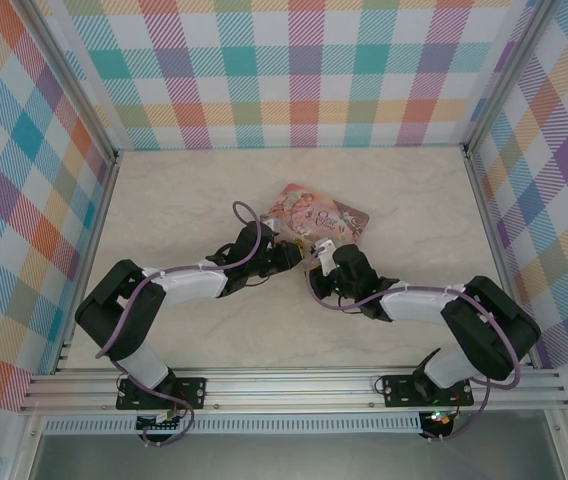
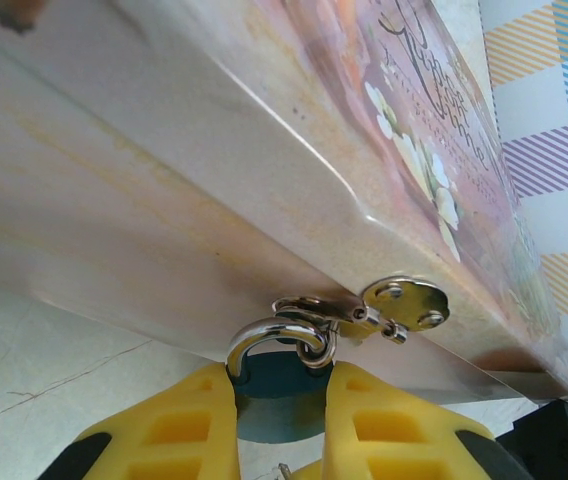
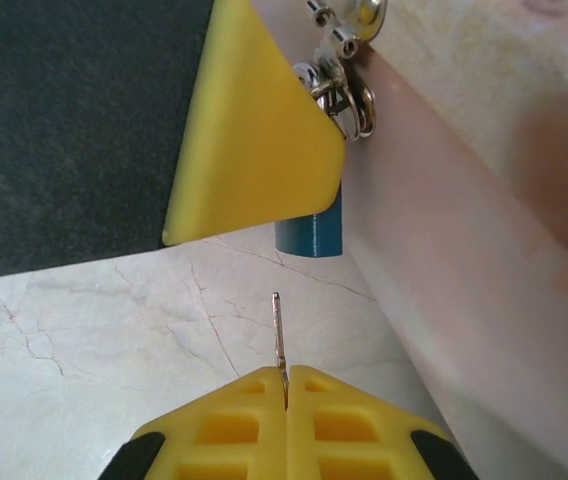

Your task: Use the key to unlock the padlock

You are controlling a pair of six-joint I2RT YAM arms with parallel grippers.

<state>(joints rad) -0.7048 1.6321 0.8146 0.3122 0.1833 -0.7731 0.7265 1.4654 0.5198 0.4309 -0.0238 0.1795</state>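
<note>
While the left claw [image 2: 282, 380] pinches the glossy tin's [image 2: 214, 150] smooth teal padlock [image 2: 279, 405], the right claw [image 3: 286, 373] clamps a thin metal key [image 3: 278, 325].

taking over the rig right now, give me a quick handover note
Left end effector: shut on the small blue-teal padlock with silvery shackle, which hangs from the silvery hasp of the pink illustrated tin box.
Right end effector: shut on the thin silvery metal key, tip pointing at the padlock, a gap between them.
Done: both things gripped, key roughly lined up.
To do: insert key, turn it, open the shackle.
</note>
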